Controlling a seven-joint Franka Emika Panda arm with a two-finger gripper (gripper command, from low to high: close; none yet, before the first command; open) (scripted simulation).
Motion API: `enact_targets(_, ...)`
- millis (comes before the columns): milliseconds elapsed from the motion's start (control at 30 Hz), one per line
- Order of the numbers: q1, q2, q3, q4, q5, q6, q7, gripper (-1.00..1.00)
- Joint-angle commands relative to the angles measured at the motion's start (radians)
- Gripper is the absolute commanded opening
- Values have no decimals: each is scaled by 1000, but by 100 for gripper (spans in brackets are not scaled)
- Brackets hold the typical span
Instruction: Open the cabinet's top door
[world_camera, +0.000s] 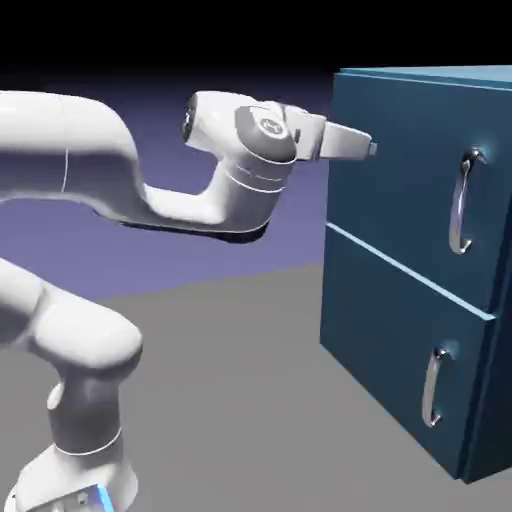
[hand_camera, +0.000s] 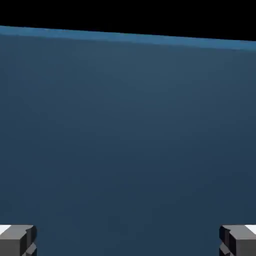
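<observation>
The dark-blue cabinet (world_camera: 415, 330) stands at the exterior view's right. Its top door (world_camera: 410, 200) is the taller upper panel and lies flush and shut, with a long curved silver handle (world_camera: 462, 205) near its right side. My gripper (world_camera: 368, 148) points at the door's upper part, well to the left of the handle and level with its top end. Whether it touches the panel I cannot tell. In the hand view the flat blue top door (hand_camera: 128, 140) fills the picture. My gripper (hand_camera: 128, 242) is open, with both grey fingertips (hand_camera: 17, 240) far apart at the bottom corners and nothing between them.
Below the top door is a shorter lower panel (world_camera: 390, 350) with a smaller silver handle (world_camera: 432, 388). The cabinet's top edge (hand_camera: 128, 36) shows as a lighter strip in the hand view. The grey floor (world_camera: 250, 400) stretches in front of the cabinet.
</observation>
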Motion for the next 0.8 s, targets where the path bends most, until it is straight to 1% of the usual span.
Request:
enact_targets(0, 15, -7, -18, 10, -44, 0, 30, 0)
enact_targets(767, 367, -160, -434, 230, -1044, -6, 731, 0)
